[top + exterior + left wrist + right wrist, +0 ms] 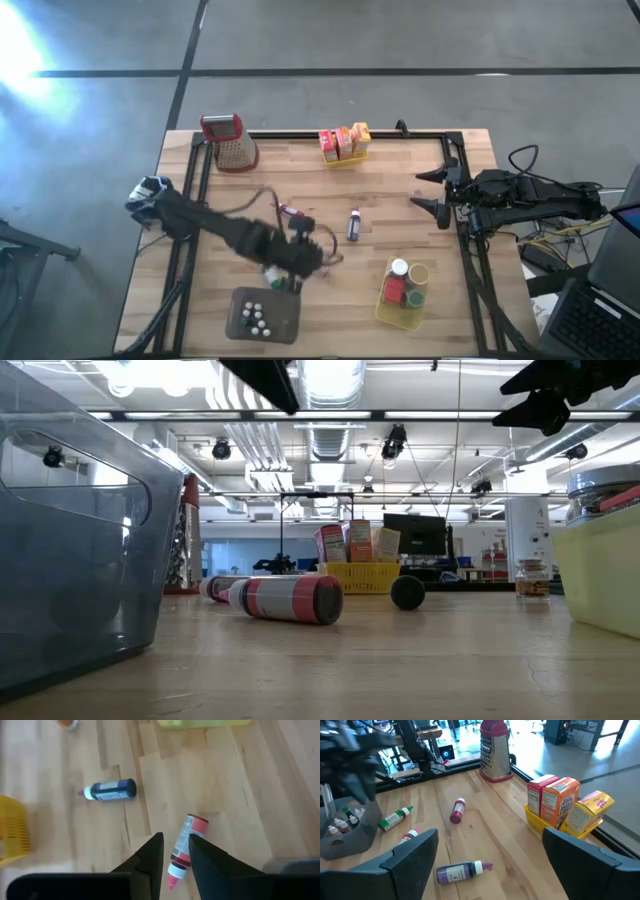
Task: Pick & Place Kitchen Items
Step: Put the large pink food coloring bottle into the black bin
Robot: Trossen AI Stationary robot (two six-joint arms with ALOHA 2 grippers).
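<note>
The left gripper [175, 839] hangs above the red bottle [186, 845], which lies flat near the middle of the table. Its claw is only a little open and holds nothing. I think this is the lining-up step. Next it must open wider, then go straight down. There is bare wood all around. The purple bottle [110, 790] is well apart, but the grey tray [284, 322] sits near, at 6 o'clock. The right gripper [432, 190] waits wide open at 3 o'clock.

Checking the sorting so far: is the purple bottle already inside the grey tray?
No. The purple bottle lies on its side on the bare wooden table, well apart from the grey tray.
</note>
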